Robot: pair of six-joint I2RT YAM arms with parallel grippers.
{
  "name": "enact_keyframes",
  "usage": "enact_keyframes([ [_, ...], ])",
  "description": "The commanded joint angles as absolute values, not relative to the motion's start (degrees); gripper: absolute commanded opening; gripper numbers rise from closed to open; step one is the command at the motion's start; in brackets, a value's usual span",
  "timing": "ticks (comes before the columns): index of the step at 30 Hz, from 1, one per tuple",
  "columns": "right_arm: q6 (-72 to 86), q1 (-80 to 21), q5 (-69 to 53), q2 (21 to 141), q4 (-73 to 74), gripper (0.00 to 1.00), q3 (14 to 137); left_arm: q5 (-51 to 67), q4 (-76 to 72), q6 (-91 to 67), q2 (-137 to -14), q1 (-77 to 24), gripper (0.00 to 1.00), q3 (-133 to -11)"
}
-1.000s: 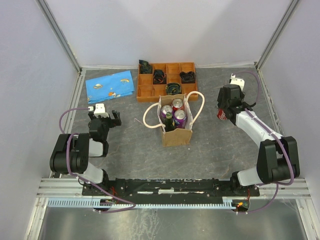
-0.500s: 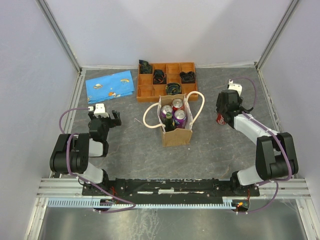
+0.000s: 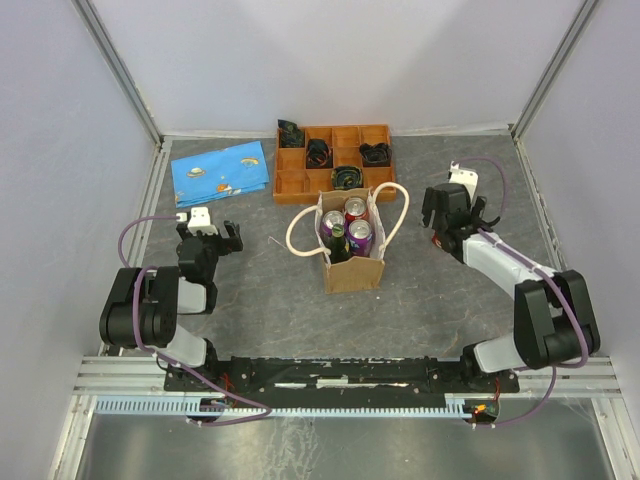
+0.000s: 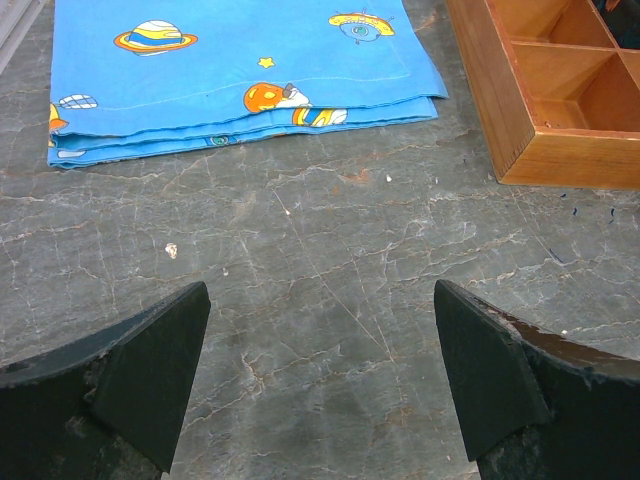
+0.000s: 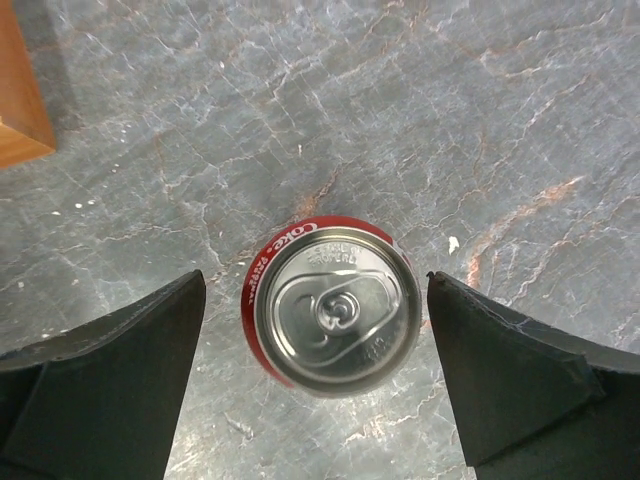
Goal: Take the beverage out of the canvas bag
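My left hand (image 4: 320, 330) hangs low over bare grey worktop (image 3: 270, 290), at about 9 o'clock from the canvas bag (image 3: 352, 270). Its fingers are wide apart with nothing between them. At 11 o'clock from that hand lies a folded blue cloth (image 3: 222, 172) printed with planets. At its 1 o'clock I see the corner of the orange-brown compartment tray (image 3: 333, 160), which sits at 12 o'clock from the bag.

The bag stands upright in the middle of the worktop, its two rope handles (image 3: 300, 235) flopped out to either side. Several drink cans (image 3: 359, 234) stand inside it with their tops showing.

At 3 o'clock from the bag, well apart from it, a red cola can (image 5: 335, 305) stands upright on the worktop. My right hand (image 5: 313, 290) is directly above it, and the wrist camera looks straight down on the lid. The fingers (image 5: 120, 360) are spread either side of the can, with a sliver of worktop showing on each side, so the can is not clamped.
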State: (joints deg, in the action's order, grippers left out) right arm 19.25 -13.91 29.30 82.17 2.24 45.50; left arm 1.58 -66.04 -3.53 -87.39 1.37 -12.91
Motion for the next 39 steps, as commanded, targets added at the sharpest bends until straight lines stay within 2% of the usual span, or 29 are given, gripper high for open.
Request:
enact_keyframes([
  [1,18.90,-15.42,32.43,75.50,4.88,0.99,48.91,1.05,-68.25,-1.49,-87.16,1.14,0.99,-13.17],
  [7,21.96,-18.73,34.84,67.04,12.05,0.97,49.20,1.05,-68.13,-1.49,-87.12,1.14,0.99,-13.18],
  [12,25.53,-24.02,35.16,61.08,17.71,0.86,46.76,1.15,-68.21,-1.48,-87.13,1.14,0.99,-13.18],
  [14,26.38,-26.36,34.57,60.09,19.19,0.71,46.03,1.06,-68.18,-1.49,-87.12,1.19,0.99,-13.18],
  [17,27.68,-28.11,31.38,60.32,19.80,0.37,45.27,1.05,-68.17,-1.50,-87.13,1.14,0.99,-13.18],
  [19,28.38,-28.54,28.44,61.33,18.94,0.23,44.50,1.01,-68.22,-1.47,-87.10,1.13,0.99,-13.18],
  [21,28.93,-28.62,25.57,63.10,17.60,0.14,43.86,1.03,-68.18,-1.49,-87.16,1.14,0.99,-13.18],
  [26,30.61,-28.67,19.79,68.57,12.91,0.13,42.58,1.05,-68.25,-1.49,-87.12,1.13,0.99,-13.18],
  [31,31.42,-29.11,14.06,76.90,7.95,0.21,43.88,1.05,-68.19,-1.49,-87.15,1.12,0.99,-13.18],
  [39,31.00,-33.05,7.96,88.31,4.70,0.21,48.71,1.02,-68.12,-1.49,-87.10,1.14,0.99,-13.19],
])
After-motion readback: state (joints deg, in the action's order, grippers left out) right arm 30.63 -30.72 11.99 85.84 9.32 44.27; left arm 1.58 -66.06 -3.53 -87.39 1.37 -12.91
